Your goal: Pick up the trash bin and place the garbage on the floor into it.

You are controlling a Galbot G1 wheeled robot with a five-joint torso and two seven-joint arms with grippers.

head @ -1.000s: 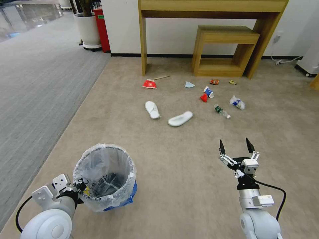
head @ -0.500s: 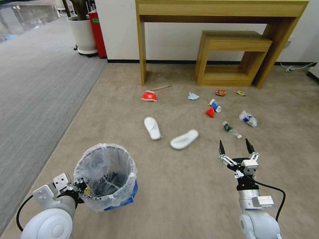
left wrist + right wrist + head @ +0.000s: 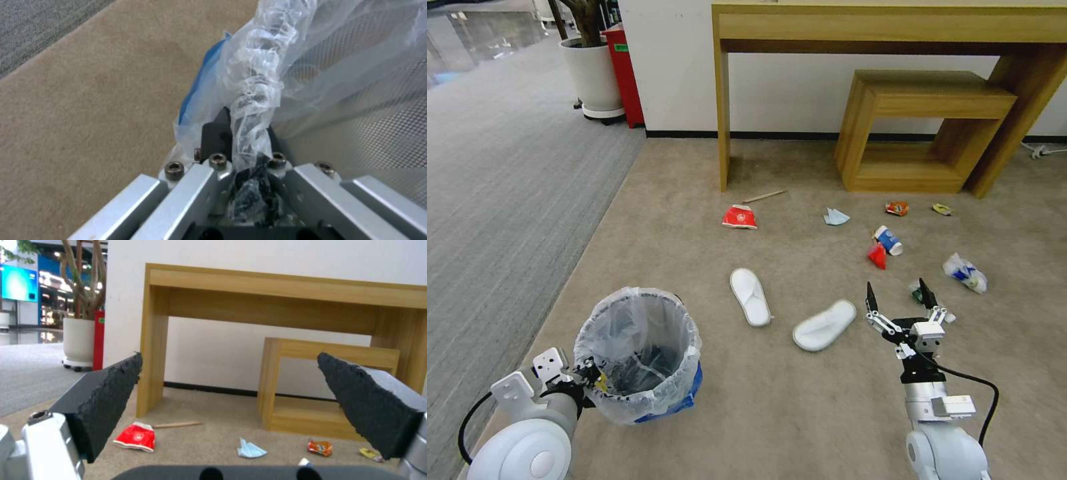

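Observation:
The small blue trash bin [image 3: 637, 353], lined with a crinkly clear bag, hangs low at the front left. My left gripper [image 3: 587, 375] is shut on its near rim; in the left wrist view the gripper [image 3: 245, 135] pinches the bagged rim [image 3: 256, 90]. My right gripper [image 3: 898, 293] hovers open and holds nothing. The garbage lies on the beige floor [image 3: 694, 433]: two white slippers [image 3: 750, 297] [image 3: 825, 325], a flattened red cup [image 3: 740, 217], a stick [image 3: 764, 197], a crushed can [image 3: 896, 208], cups [image 3: 887, 241], wrappers [image 3: 966, 273], and a bottle [image 3: 918, 294] half hidden behind the right fingers.
A tall wooden console table [image 3: 887, 27] and a lower wooden side table [image 3: 934, 100] stand against the far wall behind the litter. A white planter [image 3: 590, 80] and a red box [image 3: 627, 73] are at the far left. Grey striped carpet [image 3: 494, 173] borders the left.
The whole view has shifted: the camera has moved closer to the litter and tables, which now sit lower and nearer. Both arms keep their pose, the left still holding the bin.

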